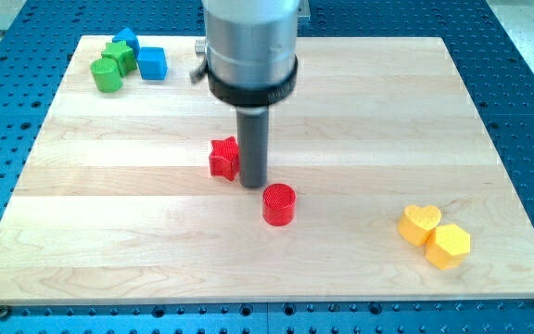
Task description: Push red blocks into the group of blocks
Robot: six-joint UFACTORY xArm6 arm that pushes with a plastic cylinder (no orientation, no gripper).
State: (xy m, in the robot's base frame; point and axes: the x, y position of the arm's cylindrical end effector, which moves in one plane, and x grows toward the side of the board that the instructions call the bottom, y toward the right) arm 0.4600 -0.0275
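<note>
A red star-shaped block point(222, 157) lies near the middle of the wooden board point(360, 121). A red cylinder point(279, 204) lies just below and to the right of it. My tip point(253, 183) rests on the board between them, touching the right side of the red star and just up-left of the red cylinder. A group of blocks sits at the view's top left: a green cylinder point(107, 75), a green block point(119, 54), a blue cube point(152, 63) and another blue block point(126, 38).
A yellow heart block point(420, 224) and a yellow hexagonal block point(448, 246) sit together at the view's bottom right. The board lies on a blue perforated table point(527, 56). The arm's grey body point(250, 46) hangs over the top middle.
</note>
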